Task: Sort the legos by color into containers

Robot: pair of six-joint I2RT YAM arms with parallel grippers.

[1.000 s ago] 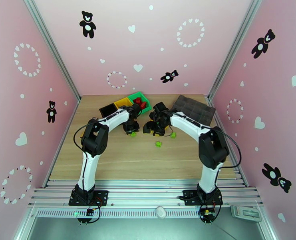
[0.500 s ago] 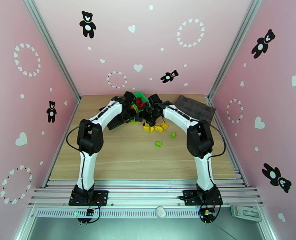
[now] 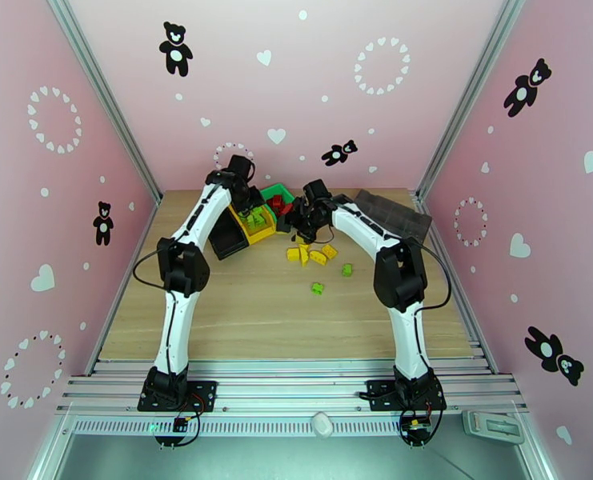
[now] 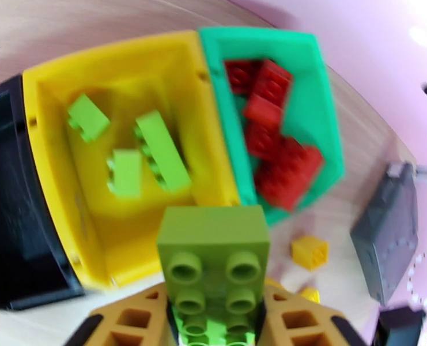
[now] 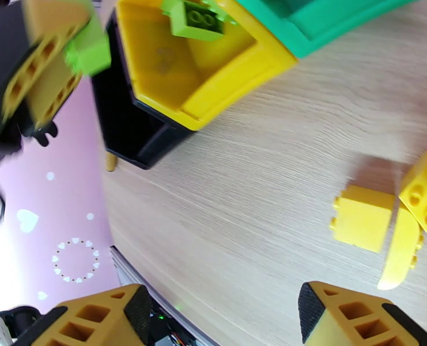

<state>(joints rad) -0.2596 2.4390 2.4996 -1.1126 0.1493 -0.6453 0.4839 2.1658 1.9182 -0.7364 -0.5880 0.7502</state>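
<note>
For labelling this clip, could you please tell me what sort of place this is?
Probably a small robot-lab test cell: a wooden table enclosed by pink sticker-decorated walls on aluminium framing, with the left arm and right arm bolted at its edge.

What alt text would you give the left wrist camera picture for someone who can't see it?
A light green brick sits in the left gripper, close to the yellow bin, which holds three green bricks. Beside it the green bin holds red bricks, the black bin is on the other side, and a yellow brick lies on the table.
</note>
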